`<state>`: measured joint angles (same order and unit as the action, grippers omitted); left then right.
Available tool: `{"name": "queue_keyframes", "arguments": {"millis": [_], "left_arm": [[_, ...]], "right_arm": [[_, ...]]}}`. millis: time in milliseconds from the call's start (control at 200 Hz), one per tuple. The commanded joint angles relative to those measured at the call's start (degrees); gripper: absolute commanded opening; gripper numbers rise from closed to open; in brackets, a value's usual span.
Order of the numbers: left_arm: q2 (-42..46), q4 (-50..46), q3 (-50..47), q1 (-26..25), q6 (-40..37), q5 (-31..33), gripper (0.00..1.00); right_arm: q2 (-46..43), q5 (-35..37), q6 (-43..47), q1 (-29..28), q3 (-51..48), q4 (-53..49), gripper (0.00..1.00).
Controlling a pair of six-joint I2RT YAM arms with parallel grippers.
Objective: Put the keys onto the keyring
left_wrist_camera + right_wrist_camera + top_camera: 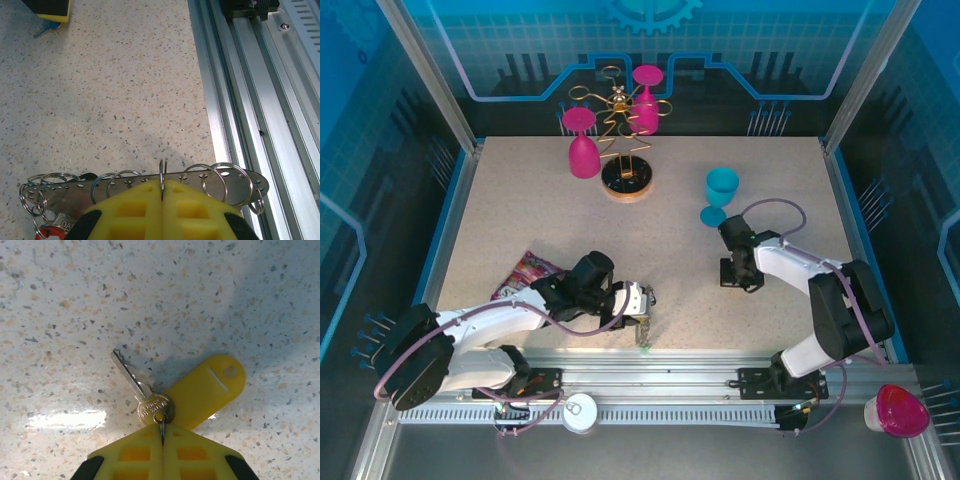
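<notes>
The left end effector (162, 186) is pinching one ring of the keyring (75, 189), just beside the front rail (240, 110). Bare bench (110, 90) lies beyond. The right end effector (162, 432) pinches the small ring of the yellow-tagged key (131, 377), which lies on open bench. A red tag (46, 233) is cut off.

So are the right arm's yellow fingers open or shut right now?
Shut. The right fingers meet with no gap, pinching the small ring on the key beside its yellow tag.
</notes>
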<state>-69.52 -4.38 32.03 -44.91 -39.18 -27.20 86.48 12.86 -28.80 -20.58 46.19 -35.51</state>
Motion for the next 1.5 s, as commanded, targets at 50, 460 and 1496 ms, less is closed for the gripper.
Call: {"name": "queue_keyframes", "arguments": {"millis": [50, 460, 1496], "left_arm": [[1.7, 1.4, -1.2, -0.2, -0.5, 1.1, 0.00], [3.5, 6.6, -3.6, -0.1, 1.5, 7.3, 0.00], [6.0, 10.1, -5.8, -0.1, 5.0, 7.5, 0.00]], "right_arm": [[-6.5, -2.1, 4.2, -5.0, 1.6, -1.4, 0.00], [-23.9, -27.0, 19.1, -18.6, -8.3, 15.4, 0.00], [-19.9, -36.8, 31.1, -26.4, -15.1, 35.4, 0.00]]}}
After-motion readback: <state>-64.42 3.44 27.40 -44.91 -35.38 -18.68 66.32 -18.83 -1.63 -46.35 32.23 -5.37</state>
